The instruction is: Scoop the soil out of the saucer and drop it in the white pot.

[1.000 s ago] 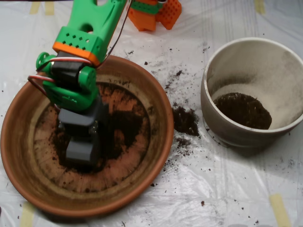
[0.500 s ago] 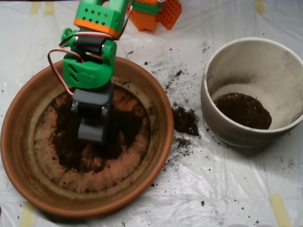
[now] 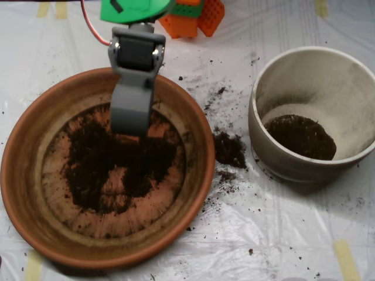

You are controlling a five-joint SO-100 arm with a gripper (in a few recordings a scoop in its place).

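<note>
The grey scoop (image 3: pixel 130 111) hangs over the upper part of the terracotta saucer (image 3: pixel 199 146), its tip above the top edge of the dark soil (image 3: pixel 111 164) spread across the saucer's bottom; whether its jaws are apart or together cannot be told from above. The green arm (image 3: pixel 132 9) reaches in from the top edge, beside an orange base part (image 3: pixel 193 17). The white pot (image 3: pixel 275 158) stands to the right, apart from the saucer, with a patch of soil low inside it. Between the two, a small heap of spilled soil (image 3: pixel 228 149) lies on the desk's clear plastic sheet (image 3: pixel 263 234), with loose crumbs scattered around it. Strips of yellowish tape (image 3: pixel 345 257) hold the sheet.
</note>
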